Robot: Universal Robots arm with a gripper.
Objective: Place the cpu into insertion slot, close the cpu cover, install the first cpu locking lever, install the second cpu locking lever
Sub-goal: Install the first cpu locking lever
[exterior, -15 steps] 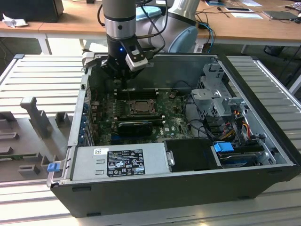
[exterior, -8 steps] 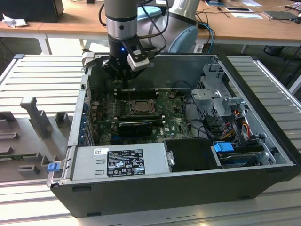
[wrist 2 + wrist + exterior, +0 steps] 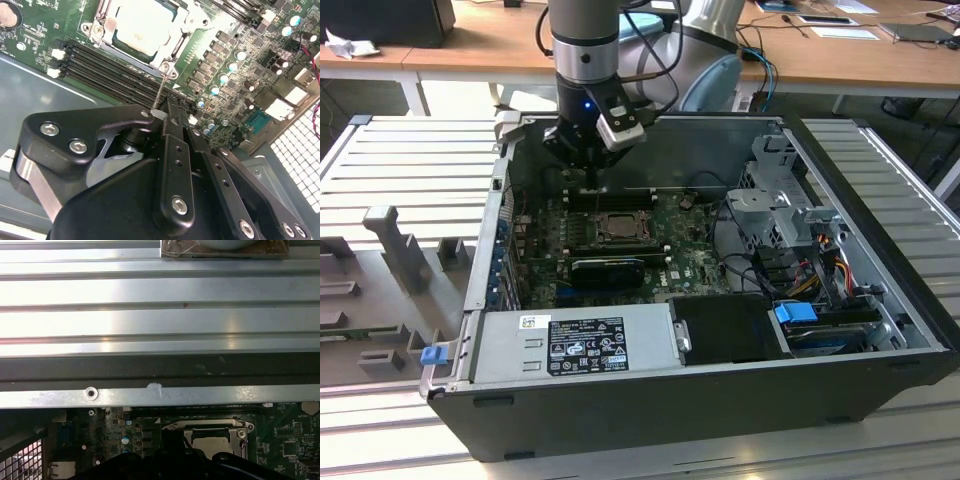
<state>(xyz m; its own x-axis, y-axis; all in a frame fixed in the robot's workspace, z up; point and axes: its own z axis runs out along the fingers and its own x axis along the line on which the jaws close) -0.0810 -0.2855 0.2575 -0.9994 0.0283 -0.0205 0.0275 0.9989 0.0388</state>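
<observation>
Pale, silvery-beige cpu lies flat, framed by the lowered metal cpu cover; gripper is shut beside a thin locking lever.

A ribbed aluminium table carries the open computer case and grey fixture blocks.

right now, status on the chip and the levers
Gripper shut beside tip of raised lever. Chip seated, cover down over it. Memory slots close beside, nothing blocking seen.
</observation>
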